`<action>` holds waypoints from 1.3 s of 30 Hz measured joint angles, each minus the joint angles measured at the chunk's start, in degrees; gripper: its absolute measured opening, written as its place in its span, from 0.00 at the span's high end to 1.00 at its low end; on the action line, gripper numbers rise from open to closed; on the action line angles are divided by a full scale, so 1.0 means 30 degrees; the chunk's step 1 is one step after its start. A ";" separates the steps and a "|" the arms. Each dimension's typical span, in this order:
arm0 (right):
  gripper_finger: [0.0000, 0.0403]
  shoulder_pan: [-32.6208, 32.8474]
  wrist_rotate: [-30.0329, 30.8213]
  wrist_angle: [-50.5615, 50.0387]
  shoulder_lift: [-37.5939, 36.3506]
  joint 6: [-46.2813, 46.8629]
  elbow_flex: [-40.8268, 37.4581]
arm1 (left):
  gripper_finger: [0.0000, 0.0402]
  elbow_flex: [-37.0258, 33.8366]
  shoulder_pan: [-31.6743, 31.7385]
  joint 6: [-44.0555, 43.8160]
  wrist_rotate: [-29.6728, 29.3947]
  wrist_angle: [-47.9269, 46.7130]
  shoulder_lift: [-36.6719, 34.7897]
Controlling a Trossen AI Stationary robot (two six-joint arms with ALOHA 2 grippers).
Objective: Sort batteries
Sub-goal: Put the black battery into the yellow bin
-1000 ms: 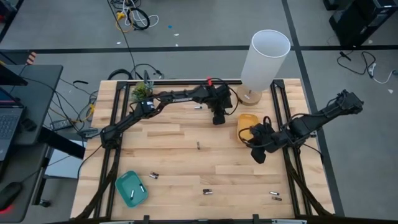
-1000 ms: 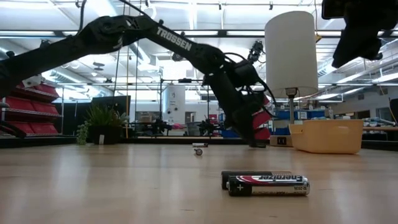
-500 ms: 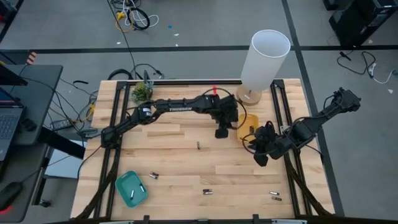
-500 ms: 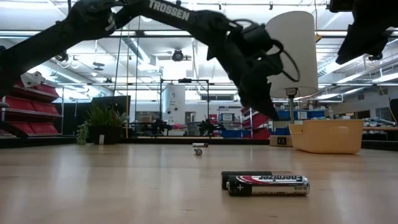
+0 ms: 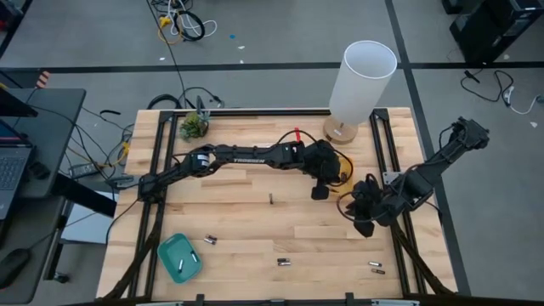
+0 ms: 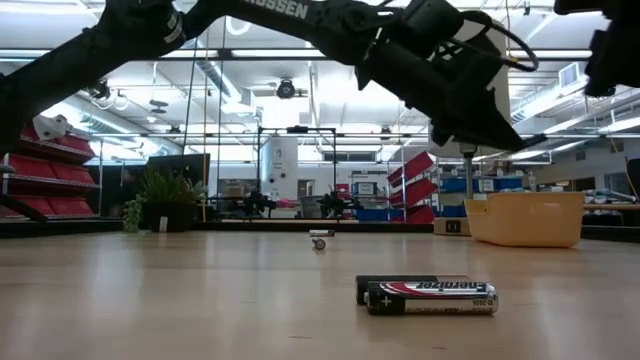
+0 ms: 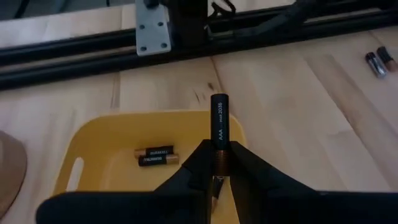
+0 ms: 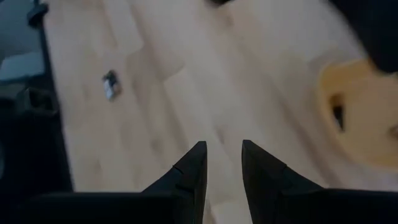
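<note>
Left gripper (image 7: 217, 163) is clamping a dark AAA battery (image 7: 219, 127) upright over the yellow tray (image 7: 104, 134) — two batteries (image 7: 155, 156) are lying just beyond its tips. Right gripper (image 8: 222, 163), parted and empty, is hovering close beside — a high release is risking a bounce-out, and crowding a collision.

A robotics lab or workshop floor, with a test rig set up in an open industrial hall.

The wooden desk (image 5: 246, 229) sits in a black metal frame (image 5: 155, 153) on a grey floor marked with dark tape lines, and loose cables (image 5: 180, 24) trail across the floor at the upper left of the high view. A laptop (image 5: 10, 170) rests on a side stand at the left edge. Level across the desk, the low view shows a large hall with long ceiling strip lights (image 6: 300, 55), red storage shelving (image 6: 45, 170) at the left, a potted plant (image 6: 165, 195), a white tank (image 6: 280, 165) in the middle distance and more red racks (image 6: 410, 175) behind.
</note>
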 joint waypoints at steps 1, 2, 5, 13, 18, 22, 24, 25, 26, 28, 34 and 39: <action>0.78 0.0152 -0.0301 0.0000 0.0000 0.0203 0.0000 | 0.88 0.0000 0.0003 -0.0091 -0.0008 0.0018 0.0016; 0.78 0.0280 -0.0529 0.0005 0.0000 0.0431 0.0000 | 0.88 0.0000 0.0009 -0.0106 -0.0011 0.0161 0.0128; 0.78 0.0582 -0.0839 0.0022 0.0000 0.0982 0.0000 | 0.88 -0.0011 0.0078 -0.0113 -0.0013 0.0621 0.0517; 0.78 0.0819 -0.0820 0.0182 0.0050 0.2066 -0.0007 | 0.75 -0.0007 0.0160 -0.0093 -0.1668 0.1556 0.1404; 0.78 0.0819 -0.0483 -0.0555 0.0404 0.2145 -0.0007 | 0.59 0.0000 0.0308 0.0108 -0.2041 0.1583 0.1368; 0.78 0.0877 -0.1052 -0.1448 0.1237 0.2125 -0.0082 | 0.49 0.0414 0.0592 0.1183 -0.1272 -0.0502 0.0948; 0.78 0.1008 -0.2077 -0.1429 0.1776 0.1947 -0.0430 | 0.48 0.0441 0.0750 0.1558 -0.0183 -0.1936 0.0374; 0.78 0.1076 -0.2689 -0.1276 0.2075 0.1858 -0.0607 | 0.47 0.0452 0.0823 0.1695 0.0519 -0.2308 0.0056; 0.78 0.1187 -0.3324 -0.1080 0.2412 0.1775 -0.0760 | 0.47 0.0372 0.0874 0.1731 0.1072 -0.2708 -0.0184; 0.78 0.1483 -0.4594 -0.0720 0.3097 0.1869 -0.0962 | 0.47 0.0189 0.0911 0.1763 0.1804 -0.3464 -0.0830; 0.83 0.2759 -0.5648 0.2614 0.5220 0.3057 -0.0984 | 0.47 0.0007 0.0757 0.2364 0.1896 -0.7013 -0.2392; 0.85 0.3687 -0.5648 0.4023 0.6715 0.5230 -0.0698 | 0.47 0.0000 -0.0177 0.2241 0.1205 -0.9320 -0.3297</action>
